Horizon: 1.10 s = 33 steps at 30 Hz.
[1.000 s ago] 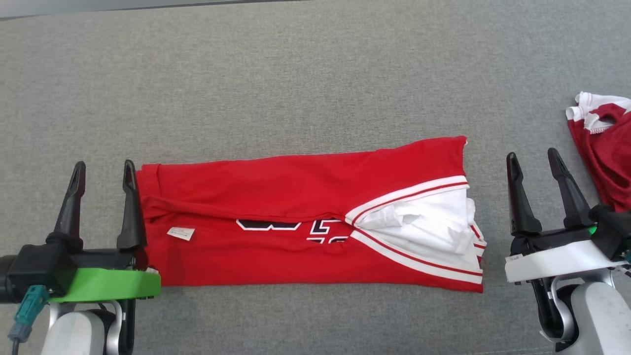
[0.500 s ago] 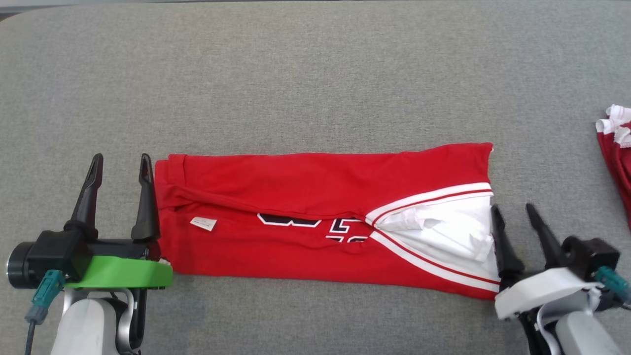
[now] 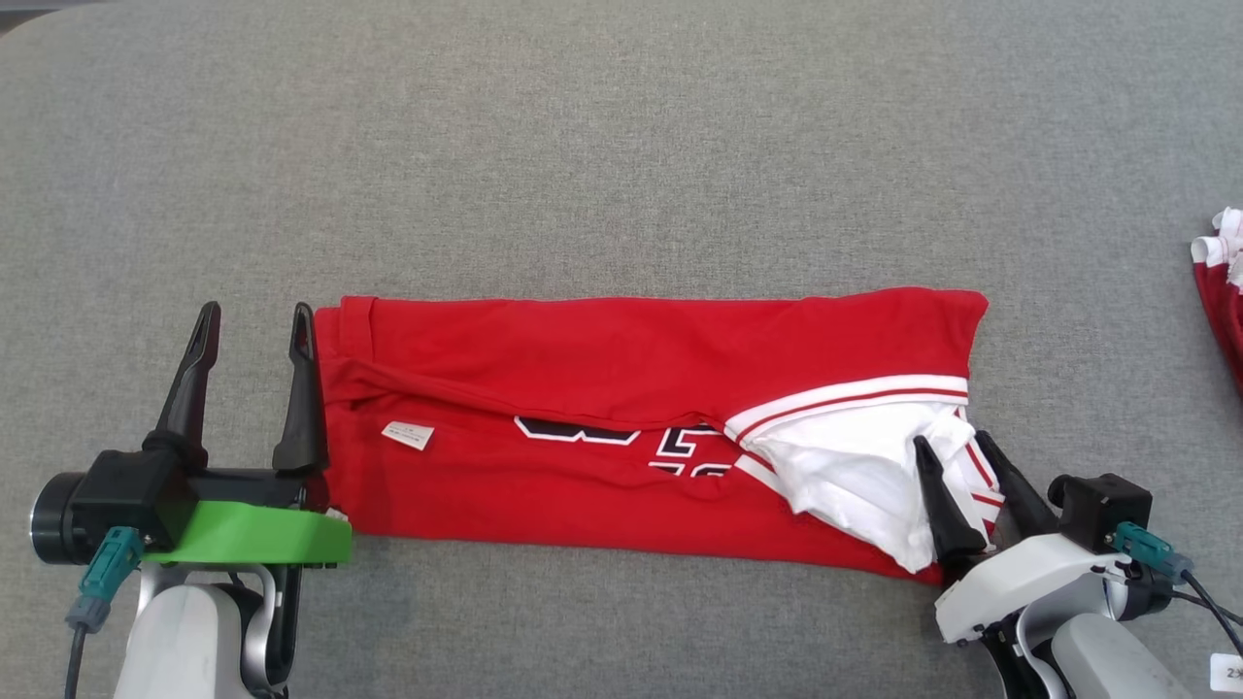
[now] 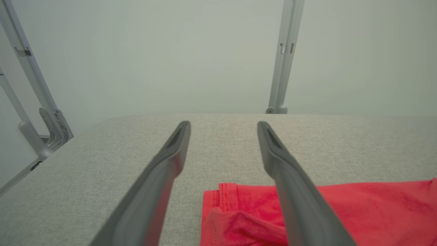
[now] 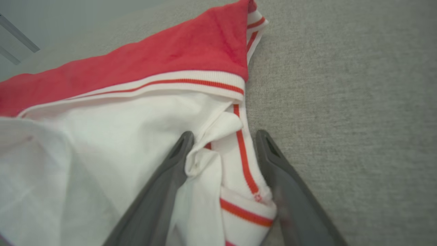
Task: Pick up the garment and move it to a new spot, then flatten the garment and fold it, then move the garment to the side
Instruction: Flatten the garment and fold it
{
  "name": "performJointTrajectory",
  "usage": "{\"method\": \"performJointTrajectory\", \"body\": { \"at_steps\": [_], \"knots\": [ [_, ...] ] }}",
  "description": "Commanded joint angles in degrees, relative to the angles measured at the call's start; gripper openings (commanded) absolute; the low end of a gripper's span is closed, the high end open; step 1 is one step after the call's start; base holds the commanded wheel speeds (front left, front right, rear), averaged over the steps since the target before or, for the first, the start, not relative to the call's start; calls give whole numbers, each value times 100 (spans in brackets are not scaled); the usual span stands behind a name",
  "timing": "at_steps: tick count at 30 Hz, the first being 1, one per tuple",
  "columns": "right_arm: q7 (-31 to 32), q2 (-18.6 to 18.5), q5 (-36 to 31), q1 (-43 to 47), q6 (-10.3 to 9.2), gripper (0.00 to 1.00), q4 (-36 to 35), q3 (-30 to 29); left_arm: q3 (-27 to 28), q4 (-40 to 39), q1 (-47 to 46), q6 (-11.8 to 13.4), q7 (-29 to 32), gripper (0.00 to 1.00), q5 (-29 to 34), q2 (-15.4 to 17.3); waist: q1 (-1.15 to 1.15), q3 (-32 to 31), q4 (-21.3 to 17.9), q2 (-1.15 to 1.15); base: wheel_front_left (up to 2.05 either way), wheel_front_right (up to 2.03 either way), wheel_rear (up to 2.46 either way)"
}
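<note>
Plainly, we see the red jersey with white striped trim (image 3: 602,359) lying folded into a long band on the grey fabric-covered bench (image 3: 621,146), with its long axis running from our left to our right. The plain hemmed end points left, and the end with white lining and red-striped trim points right. A small white label (image 3: 408,436) lies on it near the left end. Our left hand (image 3: 255,311) stands wide and empty, its inner finger just beside the jersey's left edge. Our right hand (image 3: 952,442) is spread wide too, its fingers (image 5: 160,191) straddling the bunched white trim at the right end's near corner, not clamped on it. A second red and white garment (image 3: 1226,301) lies well apart at the head view's right edge. Beyond the bench stand a pale wall (image 4: 170,51) and grey metal posts (image 4: 285,54).
</note>
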Motion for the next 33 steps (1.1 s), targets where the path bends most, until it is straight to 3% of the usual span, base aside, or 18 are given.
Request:
{"method": "performJointTrajectory", "body": {
  "at_steps": [1, 7, 21, 27, 33],
  "knots": [
    [127, 45, 91, 24, 21, 0, 222, 231, 38, 7, -60, -19, -16, 100, 73, -22, 0, -11, -9, 0, 0, 0, 0],
    [120, -169, 250, -160, 4, 0, 266, 217, 113, -27, -48, -48, -16, 100, 127, -51, 0, 22, -92, 0, 0, 0, 0],
    [50, -771, 99, 199, 7, 0, -368, -1486, 223, -109, -72, -106, -16, 100, 225, -89, 0, 106, -512, 0, 0, 0, 0],
    [49, -867, -142, 103, 7, 0, -1053, -1315, 252, -122, -31, -113, -16, 100, 235, -75, 0, 92, -619, 0, 0, 0, 0],
    [570, -818, -724, 21, 8, 0, -2516, -641, 251, -96, 24, -129, -16, 100, 248, -69, 0, 2, -685, 0, 0, 0, 0]
  ]
}}
